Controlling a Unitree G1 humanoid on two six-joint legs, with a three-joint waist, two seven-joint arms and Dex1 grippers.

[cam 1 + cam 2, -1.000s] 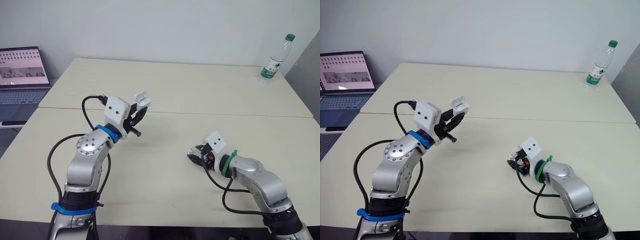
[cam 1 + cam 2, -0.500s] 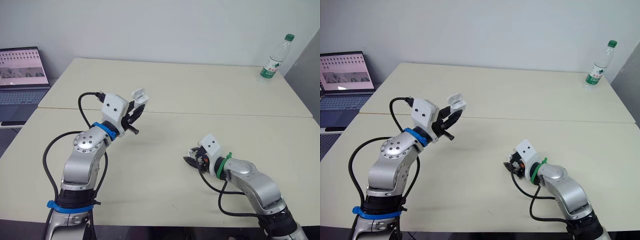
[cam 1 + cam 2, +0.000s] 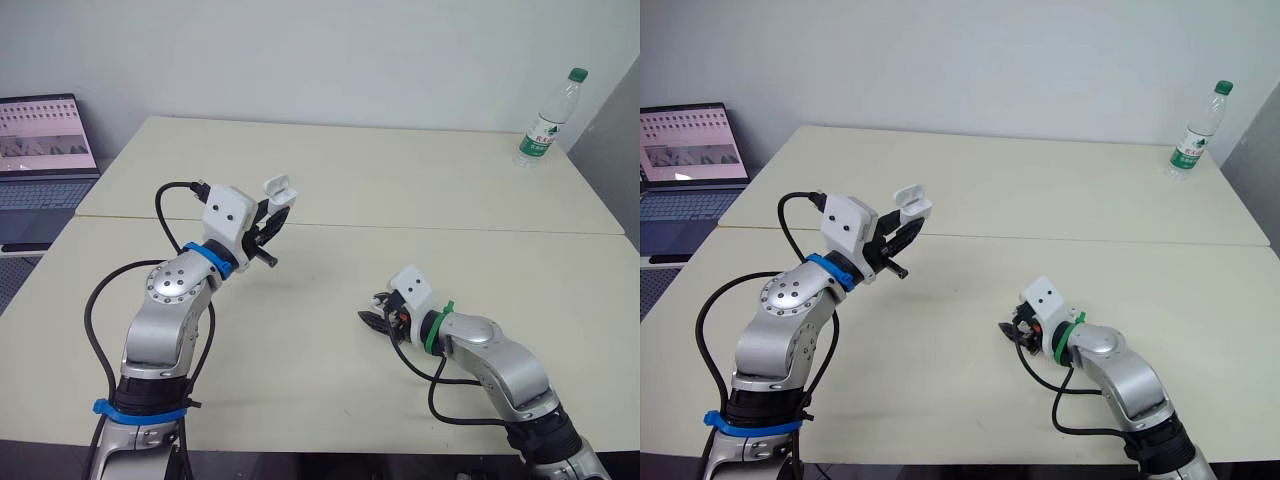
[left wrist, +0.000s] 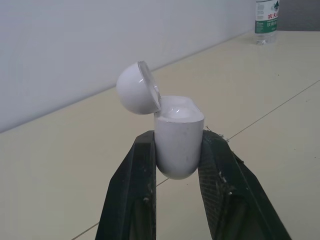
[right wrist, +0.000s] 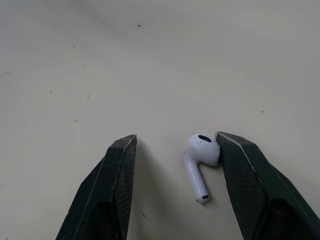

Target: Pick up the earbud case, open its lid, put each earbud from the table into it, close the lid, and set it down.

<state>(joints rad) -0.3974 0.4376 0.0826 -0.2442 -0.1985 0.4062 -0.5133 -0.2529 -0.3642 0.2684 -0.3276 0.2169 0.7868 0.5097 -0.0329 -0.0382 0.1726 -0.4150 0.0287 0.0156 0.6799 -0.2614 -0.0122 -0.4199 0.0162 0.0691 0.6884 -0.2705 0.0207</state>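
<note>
So we hold the case (image 4: 177,155) above the table (image 5: 150,50), clamped in our left gripper (image 4: 179,136), and its lid (image 4: 136,95) is open. Our right gripper (image 5: 176,137) is down at the table, fingers spread around an earbud (image 5: 199,160), one touching it. We judge that loading, closing and setting down remain.

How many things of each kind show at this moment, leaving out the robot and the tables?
earbud case: 1
earbud: 1
water bottle: 1
laptop: 1
Total: 4
</note>
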